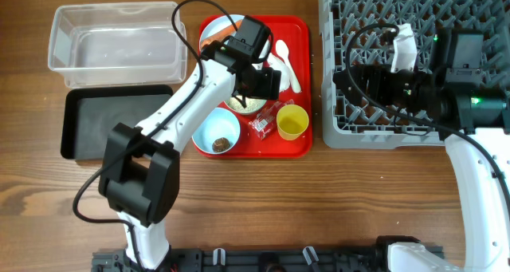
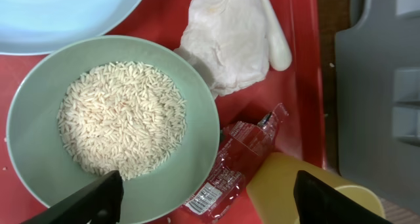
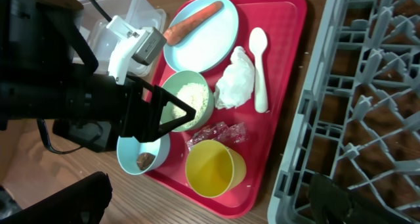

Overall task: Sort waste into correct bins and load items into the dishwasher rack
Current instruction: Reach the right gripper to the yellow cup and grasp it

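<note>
On the red tray (image 1: 299, 33) stand a pale green bowl of white rice (image 2: 118, 115), a crumpled white napkin (image 2: 230, 37), a white spoon (image 2: 279, 40), a red-and-clear wrapper (image 2: 230, 168) and a yellow cup (image 2: 295, 184). My left gripper (image 2: 207, 201) is open just above the rice bowl's rim and the wrapper. The carrot (image 3: 193, 22) lies on the blue plate (image 3: 203, 43). A pale blue bowl (image 1: 217, 132) holds brown scraps (image 1: 221, 144). My right gripper (image 3: 203, 207) is open and empty over the grey rack's (image 1: 414, 65) left edge.
The clear tub (image 1: 115, 37) stands at the back left with the black tray (image 1: 115, 120) in front of it; both look empty. The left arm crosses above the tray's left side and hides part of the plate.
</note>
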{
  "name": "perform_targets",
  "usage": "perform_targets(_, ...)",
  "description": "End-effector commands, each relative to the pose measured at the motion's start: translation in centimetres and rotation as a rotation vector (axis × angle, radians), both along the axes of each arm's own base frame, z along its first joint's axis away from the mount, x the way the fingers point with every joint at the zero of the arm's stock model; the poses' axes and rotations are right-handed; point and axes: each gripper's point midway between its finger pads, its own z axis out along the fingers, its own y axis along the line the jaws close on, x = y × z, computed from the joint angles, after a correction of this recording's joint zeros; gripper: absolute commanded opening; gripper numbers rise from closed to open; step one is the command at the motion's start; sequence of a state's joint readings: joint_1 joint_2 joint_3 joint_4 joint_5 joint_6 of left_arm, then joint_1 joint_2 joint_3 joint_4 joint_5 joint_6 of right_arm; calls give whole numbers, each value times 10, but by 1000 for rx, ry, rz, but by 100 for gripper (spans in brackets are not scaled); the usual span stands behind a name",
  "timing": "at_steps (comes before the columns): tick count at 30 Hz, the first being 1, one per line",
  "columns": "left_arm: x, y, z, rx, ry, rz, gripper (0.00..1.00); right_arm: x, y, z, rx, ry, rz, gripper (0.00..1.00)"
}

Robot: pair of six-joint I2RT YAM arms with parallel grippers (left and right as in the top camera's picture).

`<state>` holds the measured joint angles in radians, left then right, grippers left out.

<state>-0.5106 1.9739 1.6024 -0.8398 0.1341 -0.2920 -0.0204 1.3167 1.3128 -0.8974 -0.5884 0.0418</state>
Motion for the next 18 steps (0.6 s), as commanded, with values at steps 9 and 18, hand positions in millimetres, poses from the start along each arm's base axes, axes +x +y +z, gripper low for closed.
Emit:
perform_targets(9, -29, -49, 2, 0, -19, -146, 57, 7, -3, -4, -19, 19, -23, 98)
perform_targets(18, -47, -43, -12, 89, 9, -161, 47, 9, -4, -19, -22, 75, -24, 98)
